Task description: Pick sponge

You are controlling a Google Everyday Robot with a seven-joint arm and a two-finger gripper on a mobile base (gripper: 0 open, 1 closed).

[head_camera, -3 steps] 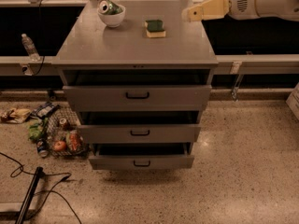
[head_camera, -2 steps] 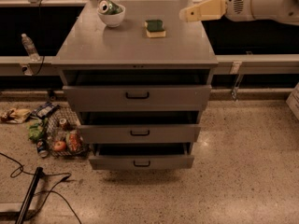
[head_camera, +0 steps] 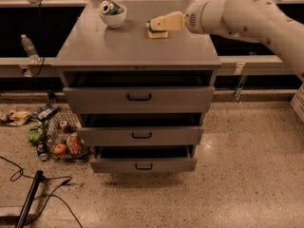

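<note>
The tool [head_camera: 155, 23] hangs low over the bench [head_camera: 137, 49], and the sponge [head_camera: 158, 34] lies just beneath its tip. Whether the tool's fingers are spread or pressed together, I cannot tell. A white bowl [head_camera: 113, 18] sits beyond the tip.

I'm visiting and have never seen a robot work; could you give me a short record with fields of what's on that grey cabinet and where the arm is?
sponge: on the cabinet top, back right of centre, green side up
gripper: reaching in from the right, just over the sponge; contact unclear
white bowl: left of the sponge, holding a green can
drawers: all three partly open
clutter: on the floor, left of the cabinet
</note>
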